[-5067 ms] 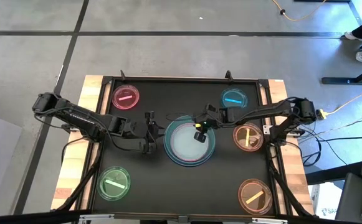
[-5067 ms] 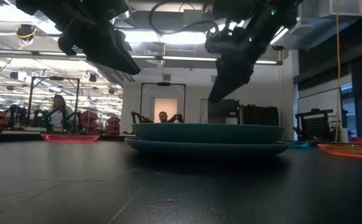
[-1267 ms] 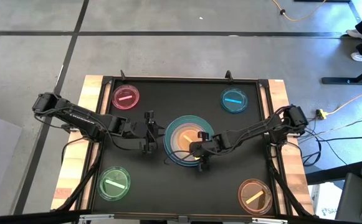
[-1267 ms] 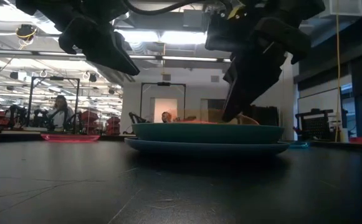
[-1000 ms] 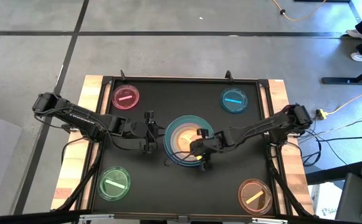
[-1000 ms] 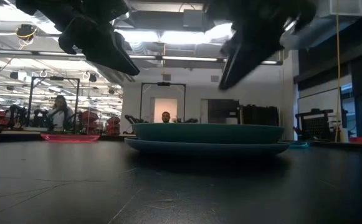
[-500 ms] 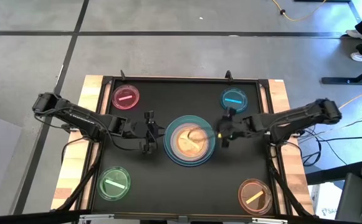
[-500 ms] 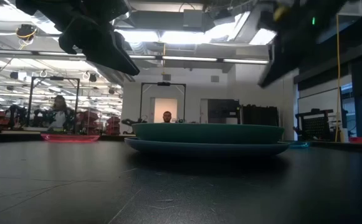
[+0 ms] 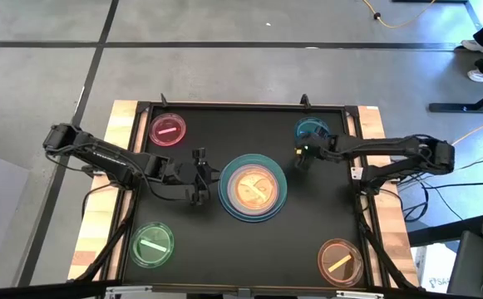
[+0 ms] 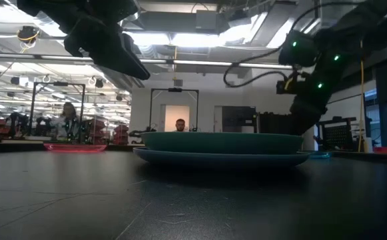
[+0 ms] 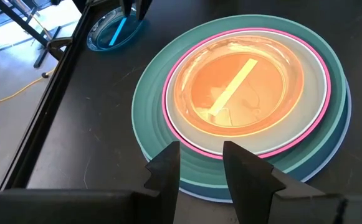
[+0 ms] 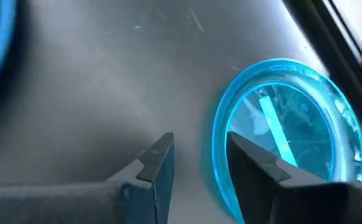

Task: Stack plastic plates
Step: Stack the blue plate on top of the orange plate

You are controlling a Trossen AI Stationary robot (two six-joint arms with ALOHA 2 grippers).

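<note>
The stack (image 9: 253, 187) stands mid-table: a translucent orange dish (image 11: 243, 87) lies on top of a pink, a pale mint, a dark green and a blue-grey plate. My left gripper (image 9: 203, 176) waits open just left of the stack, its fingers (image 11: 168, 171) pointing at the stack's edge. My right gripper (image 9: 302, 157) hovers open at the near-left rim of the translucent blue dish (image 12: 290, 121), which lies flat on the table near the far right corner (image 9: 314, 129). In the right wrist view the dish's rim (image 12: 218, 146) shows between the fingers; I cannot tell whether they touch it.
Single small dishes lie flat near the other corners: pink (image 9: 168, 130) far left, green (image 9: 152, 243) near left, orange-brown (image 9: 339, 260) near right. A raised frame (image 9: 241, 105) borders the black table. Bare tabletop shows between the stack and the dishes.
My right gripper has risen from the stack's near edge and swung toward the table's right and far edge, ending at the blue dish. The orange dish has stayed on top of the stack.
</note>
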